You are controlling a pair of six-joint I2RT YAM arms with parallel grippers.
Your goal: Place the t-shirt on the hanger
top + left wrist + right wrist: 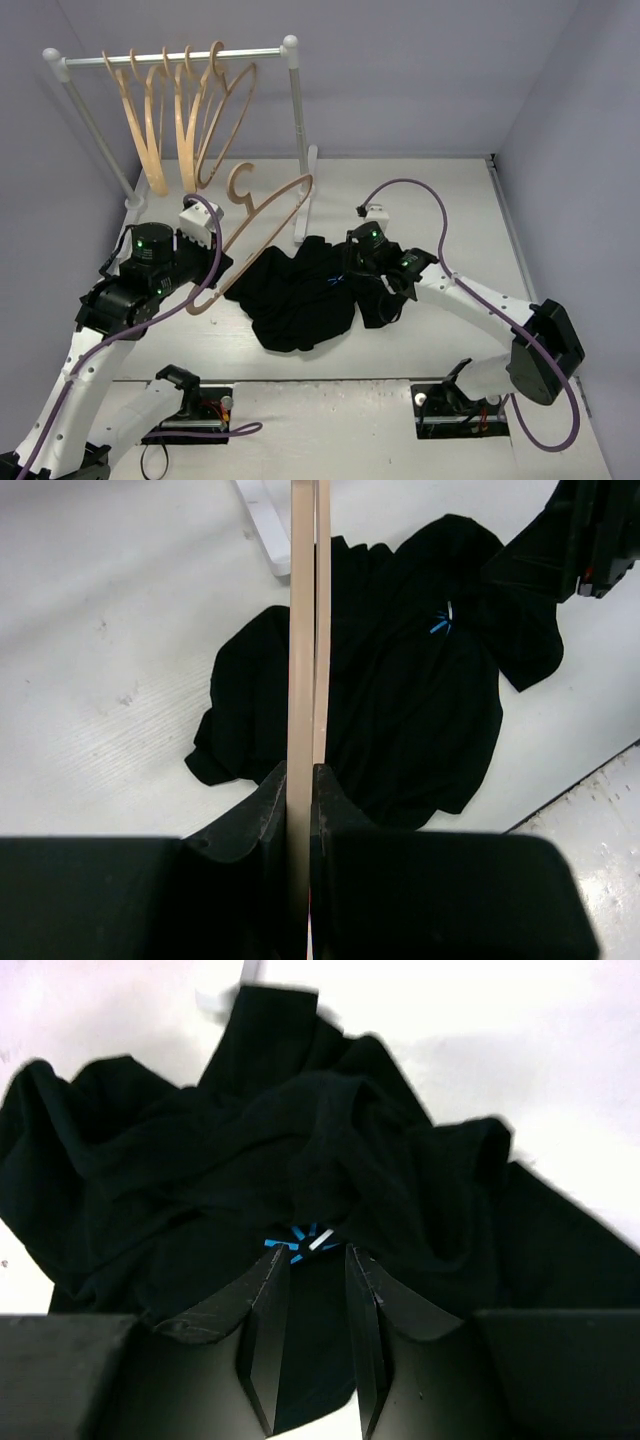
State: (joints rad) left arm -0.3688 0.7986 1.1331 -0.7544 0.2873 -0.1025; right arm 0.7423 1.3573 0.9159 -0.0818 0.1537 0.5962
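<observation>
The hanger point(302, 630) is clamped edge-on in the left hand point(300, 770) and held tilted over the 9 o'clock edge of the t-shirt point(300, 295). The t-shirt lies crumpled at the middle of the surface point(450, 200), its 12 o'clock edge just beside the rack point(300, 130) foot. The right hand point(318, 1250) hovers, narrowly open, over the chest by the blue mark point(300, 1240), with the fabric below its fingers; it has not closed yet. Bare surface is seen at 3 and 6 o'clock.
</observation>
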